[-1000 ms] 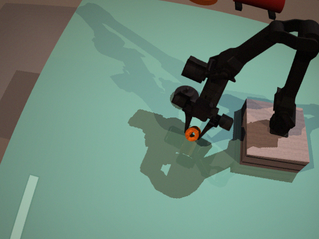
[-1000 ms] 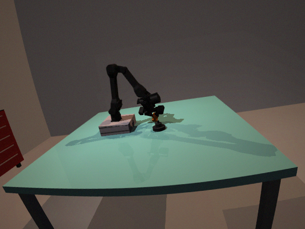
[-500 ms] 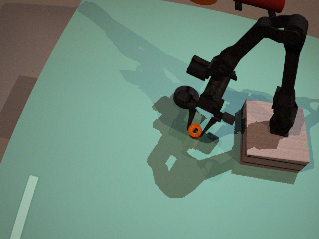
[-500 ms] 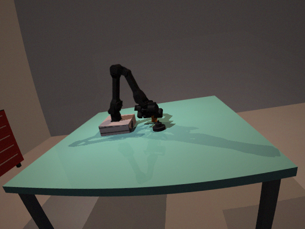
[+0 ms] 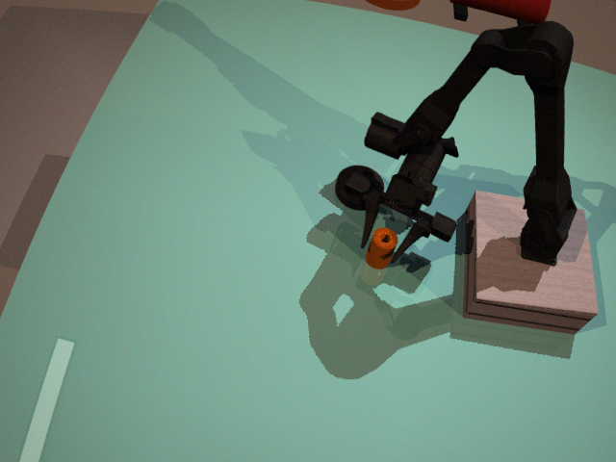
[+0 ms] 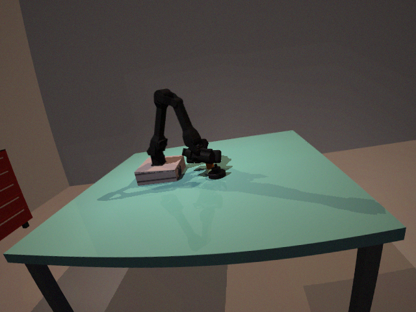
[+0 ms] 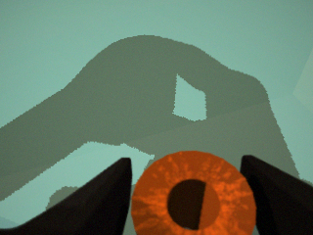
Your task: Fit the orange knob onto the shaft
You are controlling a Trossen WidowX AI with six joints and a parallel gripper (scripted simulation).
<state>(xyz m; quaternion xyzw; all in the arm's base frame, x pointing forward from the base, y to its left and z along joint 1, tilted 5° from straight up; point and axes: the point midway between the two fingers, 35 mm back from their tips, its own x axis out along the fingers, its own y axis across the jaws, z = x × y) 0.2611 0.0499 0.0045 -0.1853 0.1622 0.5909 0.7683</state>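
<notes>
The orange knob (image 5: 380,254) (image 6: 210,166) (image 7: 152,206) stands on the table beside the pedestal, hole end up. In the wrist view its hole (image 7: 185,203) shows a straight edge toward the right. My gripper (image 5: 377,254) (image 7: 186,165) is open, with one finger on each side of the knob, close to its sides. In the exterior view the fingers are mostly hidden. The round dark pedestal (image 5: 343,196) (image 6: 216,174) stands just beyond one finger in the top view. Its shaft (image 5: 357,182) (image 6: 215,166) points up, bare; its flat side cannot be made out.
The arm's base stands on a pale wooden block (image 5: 512,293) (image 6: 156,176), to the right of the knob in the top view. A pale strip (image 5: 47,397) lies at the lower left of the green table (image 5: 198,298) (image 6: 201,228). Arm shadows cross the table.
</notes>
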